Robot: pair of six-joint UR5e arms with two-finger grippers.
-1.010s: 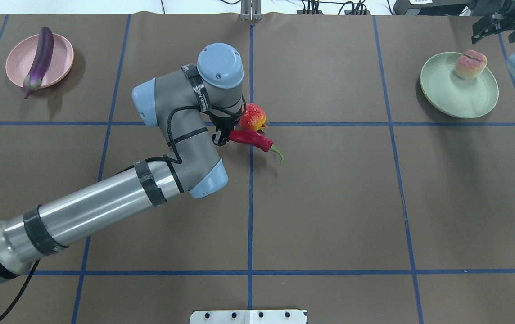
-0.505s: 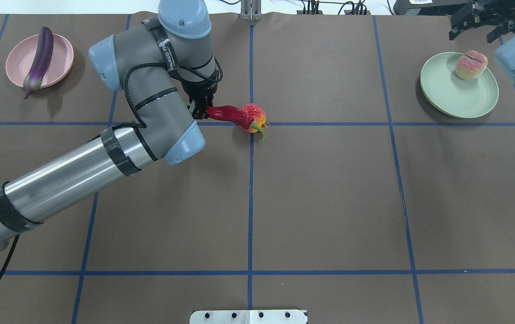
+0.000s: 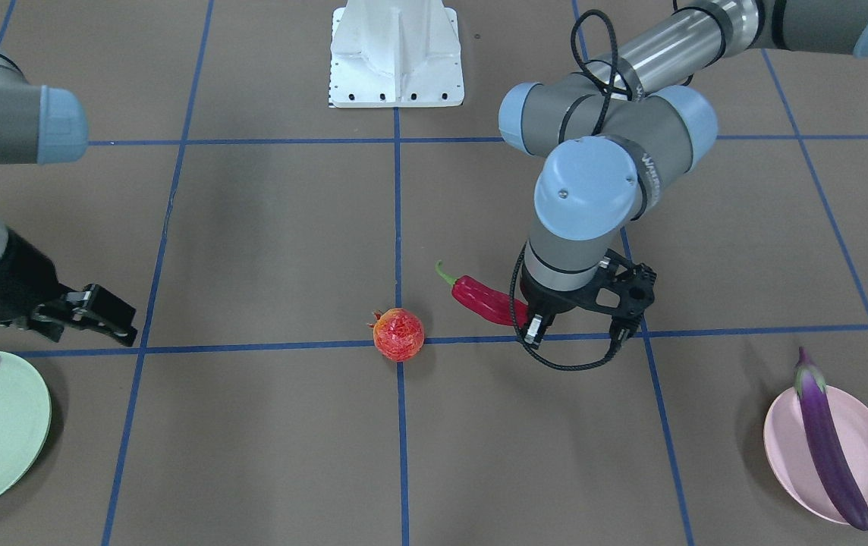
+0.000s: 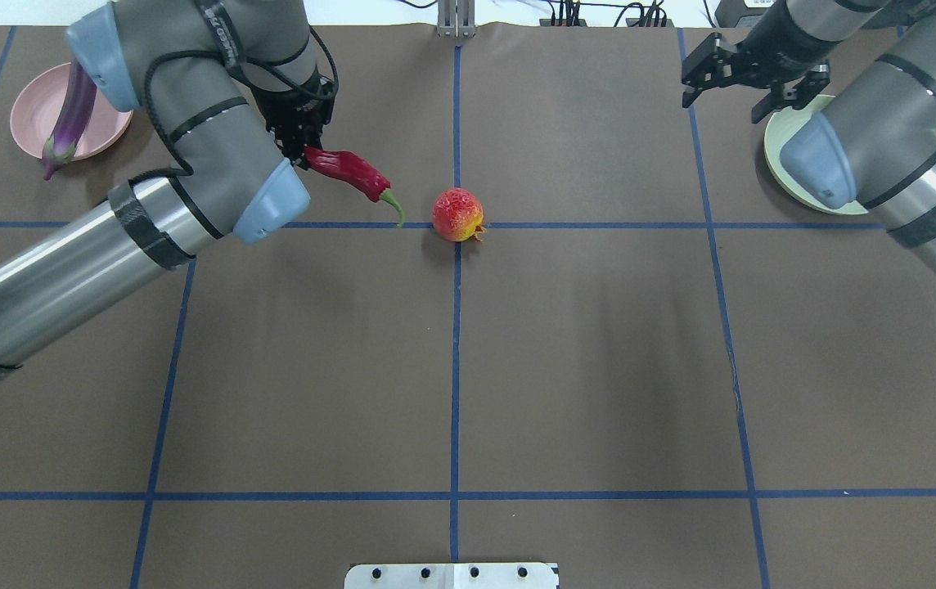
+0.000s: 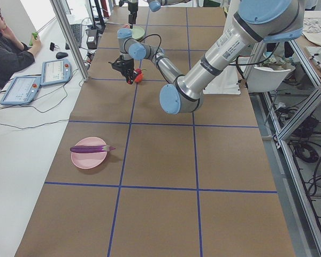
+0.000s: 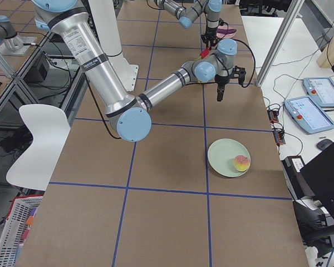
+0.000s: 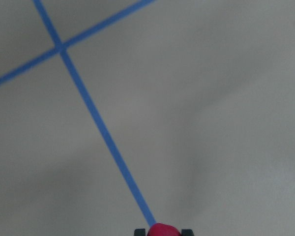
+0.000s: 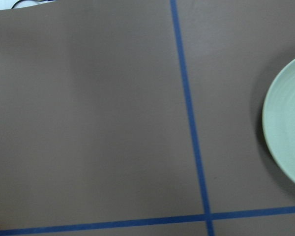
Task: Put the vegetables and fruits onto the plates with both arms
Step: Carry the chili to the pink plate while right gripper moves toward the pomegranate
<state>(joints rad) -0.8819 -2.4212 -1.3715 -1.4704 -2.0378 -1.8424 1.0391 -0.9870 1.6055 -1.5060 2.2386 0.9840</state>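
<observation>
My left gripper (image 4: 302, 154) is shut on the thick end of the red chili pepper (image 4: 351, 174), holding it above the table, stem pointing toward the pomegranate-like fruit (image 4: 457, 214) on the centre line. The front view shows the chili (image 3: 482, 299) in the gripper (image 3: 529, 322) and the fruit (image 3: 398, 334) lying free. The purple eggplant (image 4: 71, 114) lies across the pink plate (image 4: 30, 123) at far left. My right gripper (image 4: 750, 82) hangs open and empty just left of the green plate (image 4: 791, 176). The peach (image 6: 242, 162) rests on that plate (image 6: 222, 156).
The white base block (image 4: 452, 575) sits at the near table edge. Blue tape lines grid the brown table. My right arm's forearm covers most of the green plate from overhead. A person (image 5: 10, 48) sits at a side desk with tablets.
My left arm has carried the chili up and away from the round fruit, leftward toward the pink plate. My right arm has swung in from the far right, now over the green plate.
</observation>
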